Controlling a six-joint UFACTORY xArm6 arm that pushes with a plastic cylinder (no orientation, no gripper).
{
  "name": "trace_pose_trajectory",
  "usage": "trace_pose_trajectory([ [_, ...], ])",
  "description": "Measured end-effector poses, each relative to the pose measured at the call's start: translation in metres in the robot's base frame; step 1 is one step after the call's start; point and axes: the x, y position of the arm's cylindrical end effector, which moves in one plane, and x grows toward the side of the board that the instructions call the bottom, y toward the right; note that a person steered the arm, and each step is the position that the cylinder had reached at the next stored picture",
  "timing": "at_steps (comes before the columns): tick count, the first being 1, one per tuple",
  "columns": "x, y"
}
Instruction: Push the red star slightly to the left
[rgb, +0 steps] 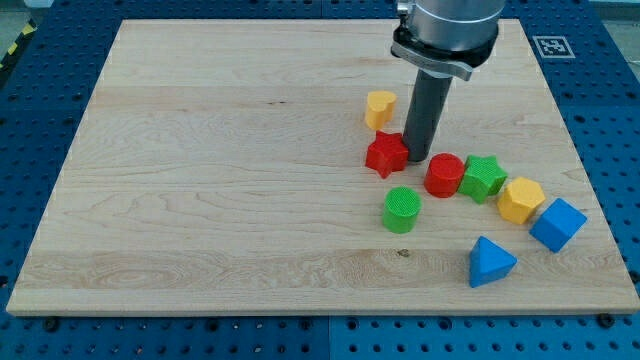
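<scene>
The red star (386, 154) lies right of the board's middle. My tip (417, 160) rests on the board at the star's right edge, touching it or nearly so. The dark rod rises from there to the arm at the view's top. A red cylinder (443, 175) sits just right of the tip. A yellow heart-shaped block (379, 108) lies above the star.
A green cylinder (401, 209) lies below the star. A green star (483, 177), a yellow hexagon block (520, 199) and a blue cube (557, 223) trail off to the right. A blue triangle block (490, 261) lies at lower right. The wooden board (200, 180) sits on a blue pegboard.
</scene>
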Motion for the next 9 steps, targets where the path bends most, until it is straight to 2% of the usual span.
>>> trace_pose_trajectory([
  [2, 0.023, -0.050],
  [5, 0.027, -0.147],
  [6, 0.027, -0.114],
  [7, 0.027, -0.040],
  [8, 0.041, 0.005],
  [9, 0.045, 0.026],
])
